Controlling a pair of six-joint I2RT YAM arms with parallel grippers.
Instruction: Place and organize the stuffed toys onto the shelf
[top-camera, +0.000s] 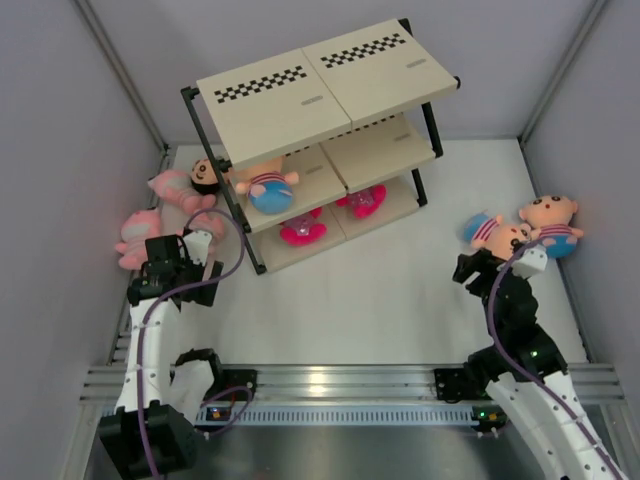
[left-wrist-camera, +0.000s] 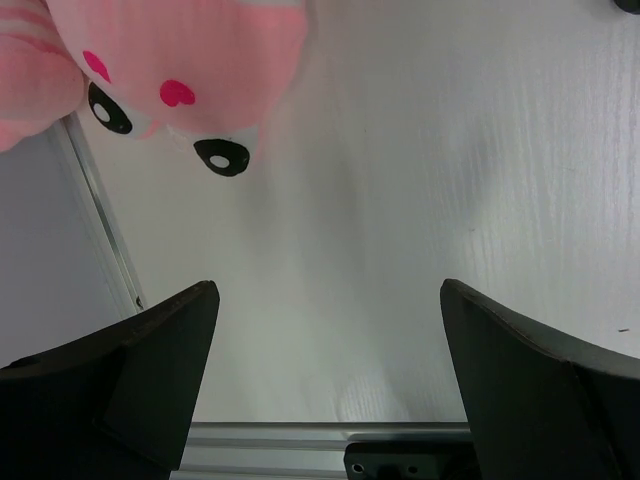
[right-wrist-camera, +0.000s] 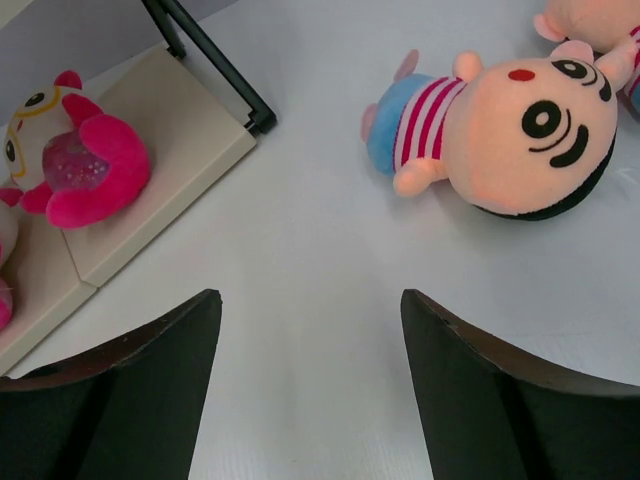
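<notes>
The shelf stands at the back centre. A boy doll lies on its middle tier, and two magenta-and-white plush toys lie on the bottom tier. Two pink striped dolls and a boy doll lie left of the shelf. Two boy dolls lie at the right. My left gripper is open and empty just short of a pink doll. My right gripper is open and empty, short of a boy doll.
Grey walls close the table on the left, back and right. The left wall and its floor rail run close beside my left gripper. The shelf's black leg and bottom board lie ahead-left of my right gripper. An aluminium rail runs along the near edge.
</notes>
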